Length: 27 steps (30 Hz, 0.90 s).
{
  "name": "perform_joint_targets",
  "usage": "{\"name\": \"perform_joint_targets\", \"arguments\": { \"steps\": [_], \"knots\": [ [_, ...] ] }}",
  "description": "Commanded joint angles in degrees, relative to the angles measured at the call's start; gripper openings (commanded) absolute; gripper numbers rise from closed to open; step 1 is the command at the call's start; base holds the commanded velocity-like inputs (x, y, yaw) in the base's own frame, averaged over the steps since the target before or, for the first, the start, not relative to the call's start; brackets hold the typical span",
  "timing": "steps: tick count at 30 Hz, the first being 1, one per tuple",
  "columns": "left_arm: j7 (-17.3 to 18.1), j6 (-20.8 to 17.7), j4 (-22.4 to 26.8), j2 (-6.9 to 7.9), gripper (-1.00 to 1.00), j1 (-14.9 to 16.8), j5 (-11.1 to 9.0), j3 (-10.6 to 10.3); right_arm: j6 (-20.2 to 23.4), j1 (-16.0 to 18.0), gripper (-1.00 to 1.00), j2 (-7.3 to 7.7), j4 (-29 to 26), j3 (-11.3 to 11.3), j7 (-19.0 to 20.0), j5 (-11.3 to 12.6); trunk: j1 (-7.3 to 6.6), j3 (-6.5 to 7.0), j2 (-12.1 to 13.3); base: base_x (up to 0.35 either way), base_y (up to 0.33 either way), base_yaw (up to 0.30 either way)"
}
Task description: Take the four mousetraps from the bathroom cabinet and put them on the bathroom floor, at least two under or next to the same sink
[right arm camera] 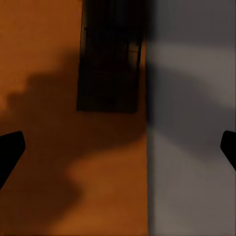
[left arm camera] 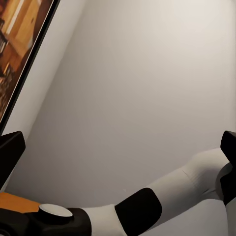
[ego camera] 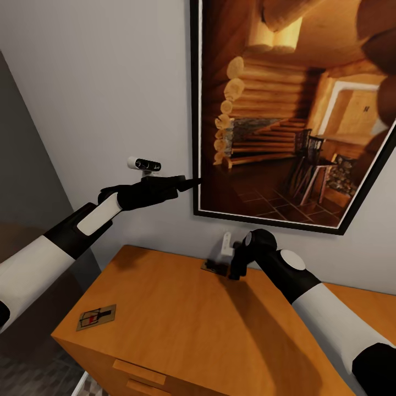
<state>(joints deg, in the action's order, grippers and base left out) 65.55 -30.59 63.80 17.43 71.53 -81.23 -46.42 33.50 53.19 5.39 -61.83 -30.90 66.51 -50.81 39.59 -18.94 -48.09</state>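
Two mousetraps [ego camera: 96,317] top cabinet [ego camera: 165,297].

- One mousetrap [ego camera: 96,317] is lying flat on the cabinet [ego camera: 181,308] top, near the left front corner. Small tan board, dark wire, red mark, turned a bit askew to the edges.
- Second mousetrap [ego camera: 214,268] is at the far edge of the top, right by the wall, flat and in shadow. In the right wrist view it's just a dark rectangle [right arm camera: 110,64].
- The cabinet is orange-brown wood, with bar handles on the drawer fronts.
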Motion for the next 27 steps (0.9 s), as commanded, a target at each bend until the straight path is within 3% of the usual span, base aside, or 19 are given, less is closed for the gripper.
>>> {"name": "perform_joint_targets", "arguments": {
  "steps": [1,11,27],
  "knots": [
    [0.02,-0.53,0.0,0.06,1.0,0.1,-0.6,-0.22,0.45,0.07,1.0,0.03,-0.14,-0.24,0.84,-0.2,0.01,-0.08,-0.07,0.0,0.0,0.0],
    [0.02,-0.53,0.0,0.06,1.0,0.1,-0.6,-0.24,0.5,0.07,1.0,0.03,-1.63,-0.45,6.98,-0.17,0.01,-0.08,-0.07,0.0,0.0,0.0],
    [0.02,-0.56,0.02,0.06,1.0,0.1,-0.6,-0.25,0.6,0.07,1.0,0.06,-3.25,-0.26,8.04,-0.16,0.01,-0.08,-0.07,0.0,0.0,0.0]
  ]
}}
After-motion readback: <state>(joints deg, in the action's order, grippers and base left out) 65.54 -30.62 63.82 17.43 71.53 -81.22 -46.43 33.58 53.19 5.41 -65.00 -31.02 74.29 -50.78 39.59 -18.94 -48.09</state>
